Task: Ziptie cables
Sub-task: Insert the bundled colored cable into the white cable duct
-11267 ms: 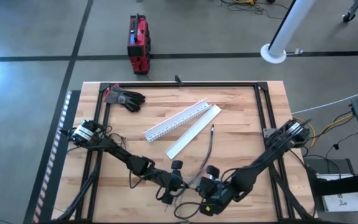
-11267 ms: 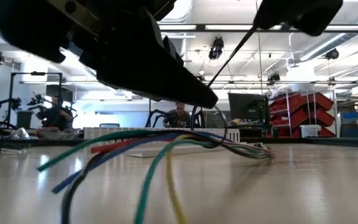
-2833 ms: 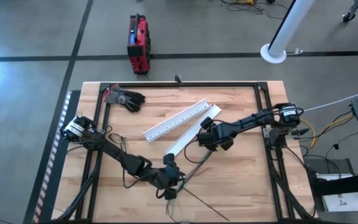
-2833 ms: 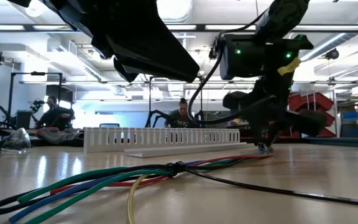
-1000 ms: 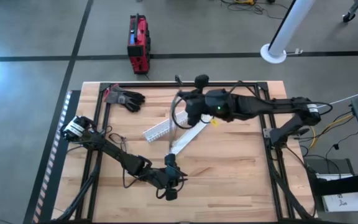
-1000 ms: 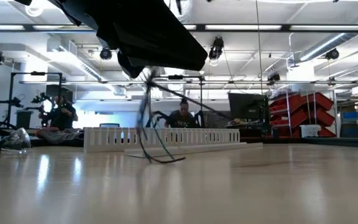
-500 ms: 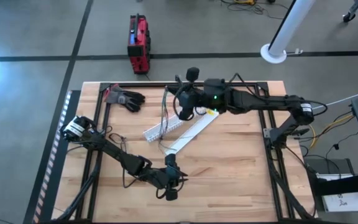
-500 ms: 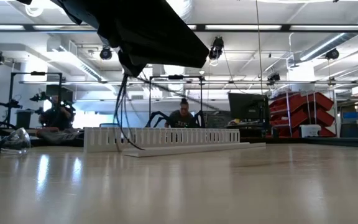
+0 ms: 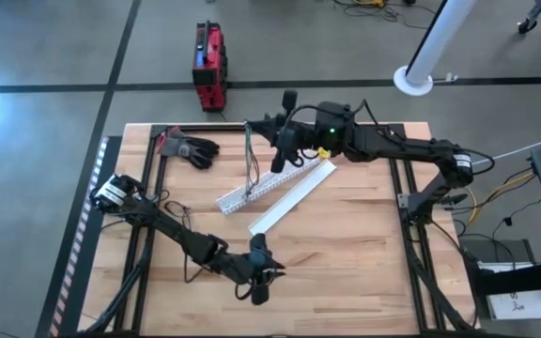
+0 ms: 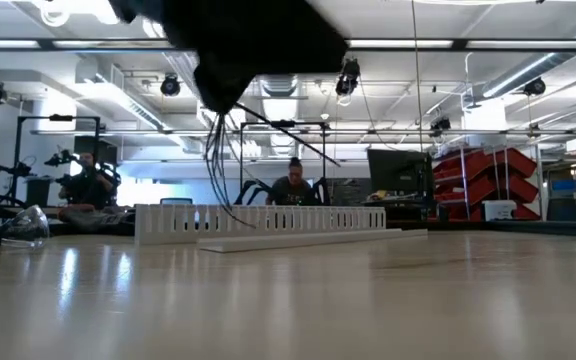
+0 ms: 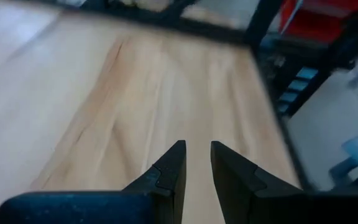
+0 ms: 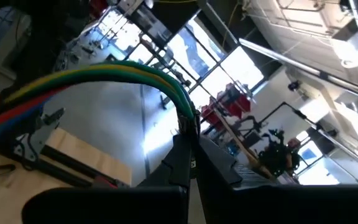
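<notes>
From above: right hand (image 9: 272,150) stretched far across to the back of the pale wooden worktop (image 9: 346,263), lifted over the long white slotted plastic channel (image 9: 263,182) and its flat white lid (image 9: 294,196). Hanging from it, the bunch of thin green, reddish and dark cables (image 9: 251,155), ends trailing down toward the channel. Left hand (image 9: 257,278) low near the front edge, well apart from the bundle. Plenty of bare board between the two; black frame rail just behind the right hand, dark work glove (image 9: 188,147) off at the back-left corner.

At worktop height: cables (image 10: 220,170) dangling as a gathered sheaf clear of the surface, in front of the channel (image 10: 258,218). No view of the tie itself here. People seated in the room beyond.

Left wrist: hand (image 11: 194,162) slightly parted, nothing between its fingers, only bare wood ahead.

Right wrist: hand (image 12: 188,146) pinched closed on the cables (image 12: 104,73), strands running tight together right at the grip and looking bound there. Tying judged likely finished; remaining, probably only setting the bundle down, with care for the back rail.
</notes>
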Tool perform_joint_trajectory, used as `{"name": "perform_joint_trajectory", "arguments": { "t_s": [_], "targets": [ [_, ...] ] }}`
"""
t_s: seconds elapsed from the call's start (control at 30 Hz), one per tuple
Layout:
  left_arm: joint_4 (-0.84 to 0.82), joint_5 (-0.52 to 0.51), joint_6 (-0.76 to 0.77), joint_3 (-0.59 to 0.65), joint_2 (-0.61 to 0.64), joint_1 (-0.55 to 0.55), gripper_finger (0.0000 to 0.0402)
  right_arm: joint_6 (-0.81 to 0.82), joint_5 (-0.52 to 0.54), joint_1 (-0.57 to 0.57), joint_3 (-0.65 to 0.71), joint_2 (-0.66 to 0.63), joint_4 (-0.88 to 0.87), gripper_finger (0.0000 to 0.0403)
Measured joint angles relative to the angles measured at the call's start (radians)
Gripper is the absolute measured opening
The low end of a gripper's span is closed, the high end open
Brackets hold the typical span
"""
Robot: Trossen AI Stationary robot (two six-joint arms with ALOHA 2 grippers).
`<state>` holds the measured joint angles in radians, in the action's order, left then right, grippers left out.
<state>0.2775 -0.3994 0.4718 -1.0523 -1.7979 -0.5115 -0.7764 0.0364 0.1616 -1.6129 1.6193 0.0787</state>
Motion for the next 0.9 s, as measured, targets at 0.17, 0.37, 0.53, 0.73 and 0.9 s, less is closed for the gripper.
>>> {"name": "perform_joint_trajectory", "arguments": {
  "t_s": [0.17,0.37,0.53,0.73,0.9],
  "targets": [
    [-0.263,-0.047,0.075,0.001,0.018,-0.039,0.0059,-0.05,-0.021,0.003,0.0,0.045,0.018,0.0],
    [-0.503,-0.22,0.135,0.001,0.083,-0.144,0.0059,-0.07,-0.1,0.002,-0.028,0.129,0.063,0.0],
    [-0.696,-0.367,0.249,0.001,0.16,-0.254,0.0059,-0.062,-0.201,-0.009,-0.153,0.176,0.073,0.0],
    [-0.785,-0.567,0.335,0.002,0.2,-0.367,0.0059,-0.071,-0.216,0.008,-0.316,0.271,-0.072,0.0],
    [-0.818,-0.687,0.385,0.003,0.199,-0.437,0.0059,-0.068,-0.15,0.025,-0.413,0.352,-0.172,0.0]
  ]
}}
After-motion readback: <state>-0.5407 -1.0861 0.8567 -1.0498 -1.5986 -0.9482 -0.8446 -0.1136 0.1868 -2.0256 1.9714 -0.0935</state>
